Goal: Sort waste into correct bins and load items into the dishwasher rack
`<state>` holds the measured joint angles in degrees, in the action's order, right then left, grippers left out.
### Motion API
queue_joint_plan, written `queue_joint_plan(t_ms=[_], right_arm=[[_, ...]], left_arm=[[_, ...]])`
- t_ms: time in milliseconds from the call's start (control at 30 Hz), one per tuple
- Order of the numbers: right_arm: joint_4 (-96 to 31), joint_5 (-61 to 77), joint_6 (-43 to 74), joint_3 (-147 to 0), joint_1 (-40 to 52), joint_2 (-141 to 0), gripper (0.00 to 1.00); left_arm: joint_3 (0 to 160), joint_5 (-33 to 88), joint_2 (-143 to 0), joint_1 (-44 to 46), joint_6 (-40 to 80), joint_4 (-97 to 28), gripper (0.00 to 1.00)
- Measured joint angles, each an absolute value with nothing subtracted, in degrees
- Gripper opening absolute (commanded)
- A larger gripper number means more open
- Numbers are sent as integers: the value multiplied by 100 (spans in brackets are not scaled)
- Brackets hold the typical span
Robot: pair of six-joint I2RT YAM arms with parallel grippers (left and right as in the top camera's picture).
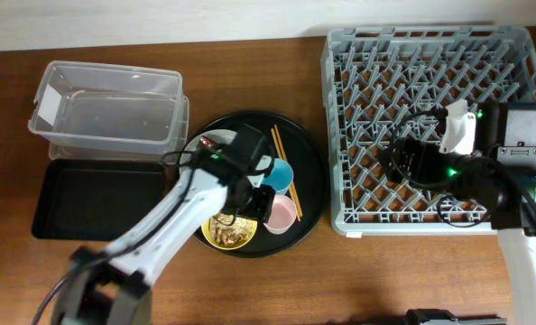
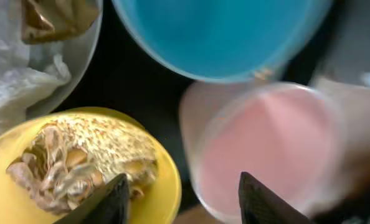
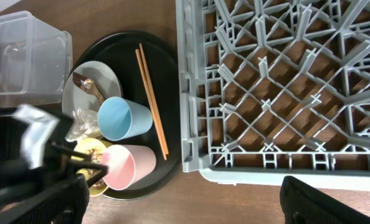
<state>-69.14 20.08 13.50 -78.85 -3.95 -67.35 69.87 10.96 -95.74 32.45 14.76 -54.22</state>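
Bowl [image 1: 225,238] partly under left pincer [image 2: 184,200]

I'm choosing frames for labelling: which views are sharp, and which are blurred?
Left wrist: too close, the pink cup, blue cup and yellow bowl all soft-edged. Overhead: sharp, evenly lit, mild sheen on the clear tub. Right wrist: rack and chopsticks crisp; the left arm at lower left is blurred.

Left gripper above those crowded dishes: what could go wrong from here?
1. The open left gripper hangs between the yellow bowl and the pink cup, which sit close together; a finger might clip the bowl and spill its food scraps.
2. The blue cup sits right beside the pink cup, so grabbing one may knock the other toward the chopsticks.
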Motion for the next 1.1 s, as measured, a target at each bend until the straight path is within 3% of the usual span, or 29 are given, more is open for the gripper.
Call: queue_joint_plan(t_ms=[67, 267, 367, 433, 533, 633, 667, 733, 800, 833, 900, 933, 967, 1100], right_arm=[[-6919, 2008, 1354, -7887, -395, -6735, 99], [-6919, 2043, 1223, -7887, -399, -6735, 100], [-6768, 3146, 373, -7889, -397, -6735, 91], [-6224, 4781, -215, -7902, -322, -6735, 92], [-5468, 5850, -484, -7902, 626, -6759, 97], [-4873, 6139, -523, -7902, 1267, -6812, 95], [-4731, 6171, -513, -7902, 1413, -6879, 87], [-4657, 6204, -482, -7902, 1706, -7124, 59], [-4622, 6252, -478, -7902, 1769, -7288, 50], [-4619, 6307, -403, -7902, 1734, -7293, 45], [-4624, 6342, -403, -7902, 1647, -7258, 44], [-4628, 6324, -408, -7902, 1518, -7190, 44], [-4633, 6298, -399, -7902, 1498, -7161, 43], [-5113, 5988, -198, -7907, 976, -7017, 41]], left_arm=[[6987, 897, -10097, 3269, 1629, -5306, 0], [7741, 1487, -9977, 3175, 1490, -6016, 0], [8335, 3623, -9203, 2344, 480, -6020, 0], [8396, 5542, -9054, 1605, 12, -5892, 0], [8396, 7391, -9059, 1299, -178, -5780, 0], [8396, 8230, -9059, 1308, -222, -5774, 0], [8396, 8405, -9059, 1308, -224, -5774, 0], [8396, 8578, -9059, 1308, -242, -5767, 0], [8396, 8639, -9059, 1308, -244, -5771, 1], [8396, 8659, -9059, 1295, -305, -5765, 8], [8396, 8656, -9059, 1313, -296, -5745, 10], [8399, 8637, -9059, 1315, -320, -5763, 55], [8399, 8621, -9059, 1315, -320, -5763, 64], [8401, 8084, -9059, 1315, -320, -5793, 70]])
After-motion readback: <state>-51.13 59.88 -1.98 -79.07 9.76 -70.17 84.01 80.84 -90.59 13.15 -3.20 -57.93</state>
